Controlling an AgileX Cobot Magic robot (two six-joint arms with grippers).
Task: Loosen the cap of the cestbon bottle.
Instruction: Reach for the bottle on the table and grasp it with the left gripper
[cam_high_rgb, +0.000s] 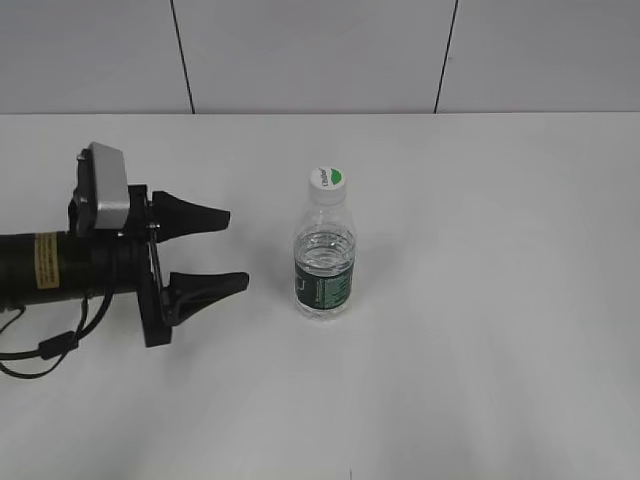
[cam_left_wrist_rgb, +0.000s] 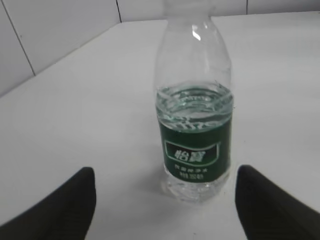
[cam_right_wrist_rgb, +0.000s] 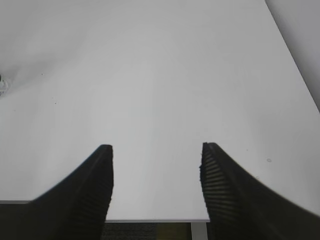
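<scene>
bottle: we see the cestbon bottle (cam_high_rgb: 324, 258) upright on the white tabletop (cam_high_rgb: 500, 300), near the middle, water up to roughly the shoulder, dark green label band low on the body.
cap: the cap (cam_high_rgb: 326, 181) sits on the neck, white with a green mark on top; in our left wrist view it's cut off by the top edge.
left pincer: the left pincer (cam_high_rgb: 228, 248) lies horizontal to the left of the bottle, tips pointing at it, spread wide, gripping nothing. We see a clear gap between tips and bottle, no contact.
left wrist view: bottle (cam_left_wrist_rgb: 195, 120) right of centre between the two dark fingers (cam_left_wrist_rgb: 65, 210), beyond their tips.
right pincer: the right pincer (cam_right_wrist_rgb: 156, 162) is released, ribbed fingers (cam_right_wrist_rgb: 227, 185) apart, bare tabletop (cam_right_wrist_rgb: 160, 75) between them; it hangs at the tabletop's near edge. We don't see it in the exterior view.
right wrist view: a sliver of something clear at the far left edge; too small for us to identify.
</scene>
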